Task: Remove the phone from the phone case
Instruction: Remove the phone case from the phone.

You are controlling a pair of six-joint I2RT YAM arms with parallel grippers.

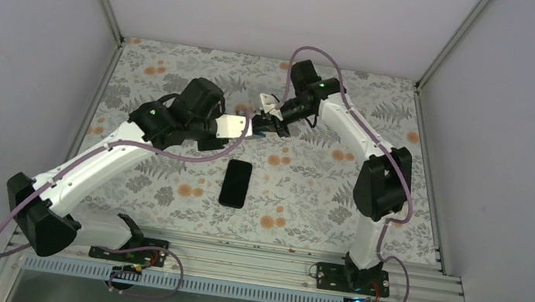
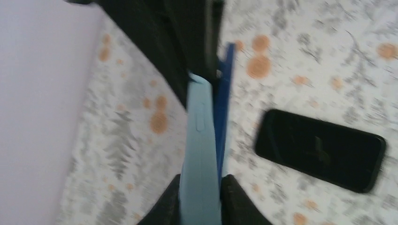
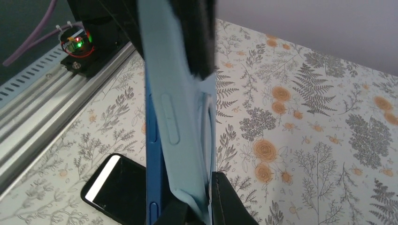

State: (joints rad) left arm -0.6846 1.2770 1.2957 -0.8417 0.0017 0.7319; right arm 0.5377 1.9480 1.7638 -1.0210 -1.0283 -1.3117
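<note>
Left pincer (image 2: 200,190): mine, clamped together on one end of the phone case (image 2: 199,140), with a dark finger on each side of it.
Right pincer (image 3: 193,206): mine too, closed on the opposite end of the same case, fingers tight against its pale blue shell.
Phone case: pale blue, held up off the tabletop (image 1: 322,189) between my two pincers. It is edge-on to both wrist cameras, with a raised side button showing.
Blue slab (image 3: 154,154): a darker blue edge with side buttons, lying flat against the case and reaching past its rim at one end. I cannot tell whether it is seated in the case or partly out.
Black phone (image 1: 236,183): flat on the tabletop, screen up, below the held case and nearer my bases. Neither pincer touches it.
Tabletop: floral cloth with grey ferns and orange blooms.
Arms: both reach inward and meet over the far half of the tabletop.
</note>
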